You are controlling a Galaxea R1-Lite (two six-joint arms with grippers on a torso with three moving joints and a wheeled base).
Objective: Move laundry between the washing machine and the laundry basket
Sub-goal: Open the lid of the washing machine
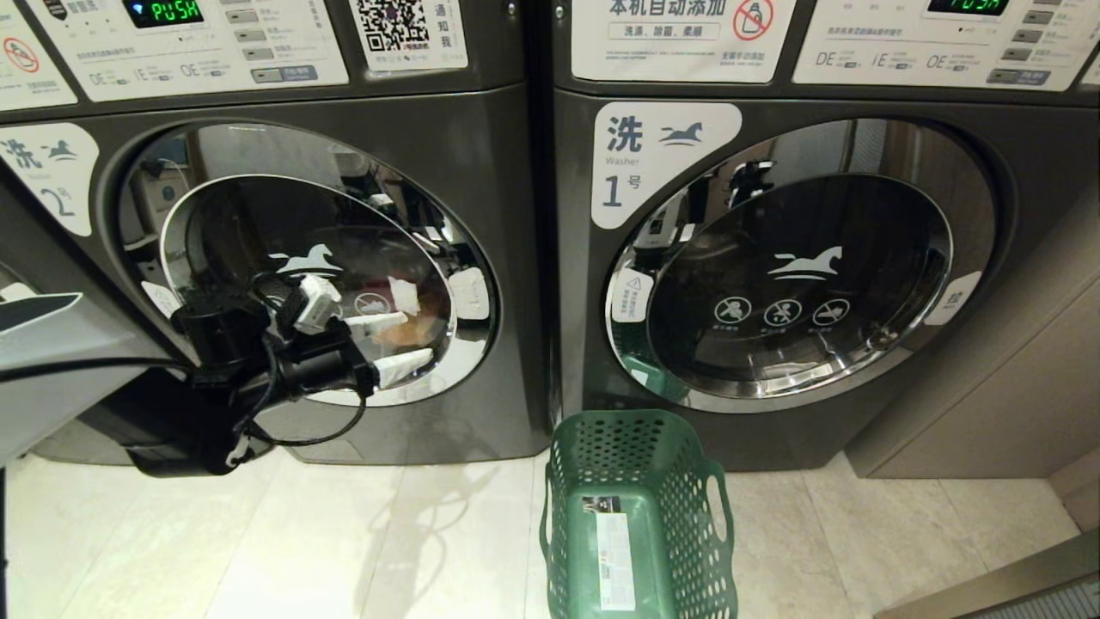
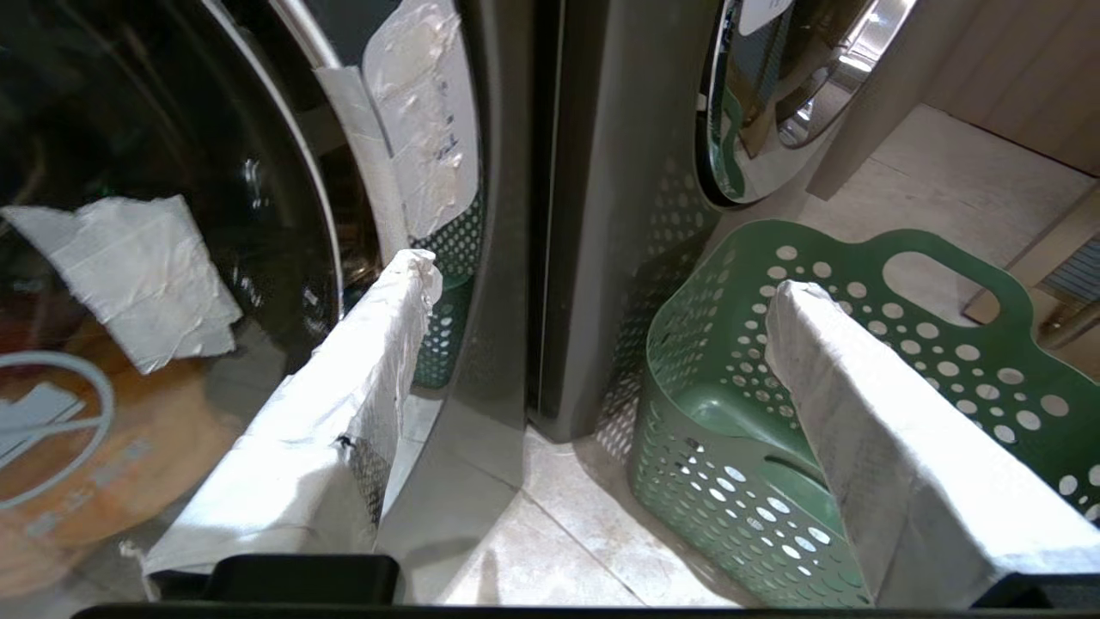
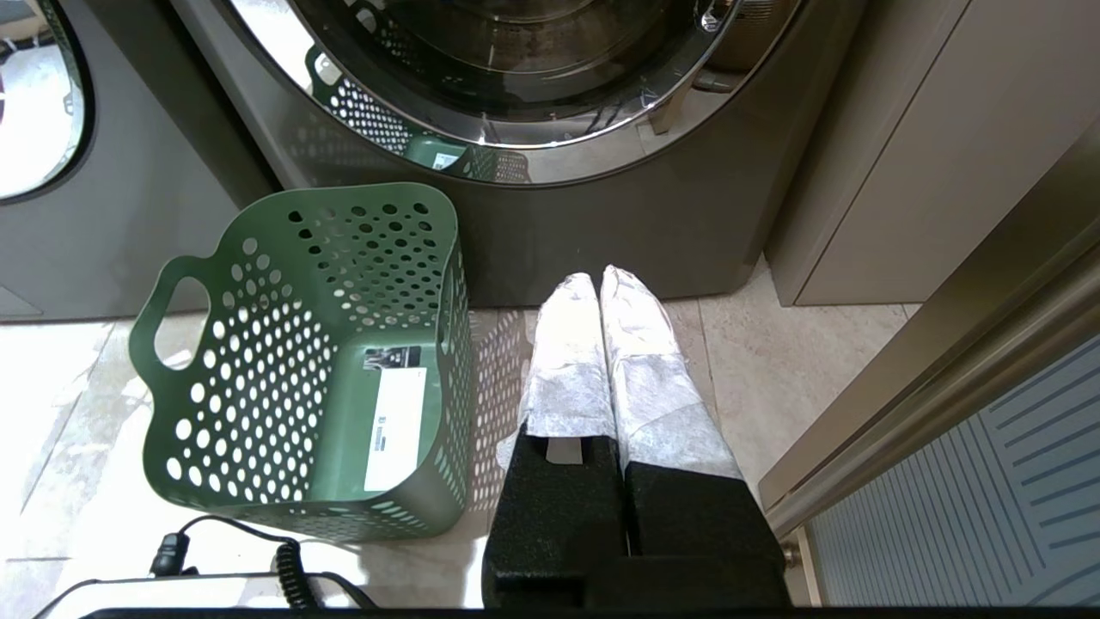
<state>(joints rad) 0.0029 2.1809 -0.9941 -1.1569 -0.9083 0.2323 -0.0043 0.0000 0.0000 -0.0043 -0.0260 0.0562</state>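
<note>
At left of frame, the left gripper (image 1: 391,344), jaws spread wide and empty, is facing washing machine 2's closed door (image 1: 309,258); opening it likely comes next, the green laundry basket (image 1: 640,516) sitting empty.

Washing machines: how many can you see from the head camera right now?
2. The washing machine labelled 2 is on the left; the machine labelled 1 is on the right. Others may lie outside the view.

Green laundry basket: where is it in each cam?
Head view: green laundry basket at bottom centre, on the floor before machine 1.
Left wrist view: basket at right, partly behind one finger of the open left claw.
Right wrist view: basket at left, beside the shut right claw.
Shared landmark: its white sticker, seen in head and right wrist views.
</note>
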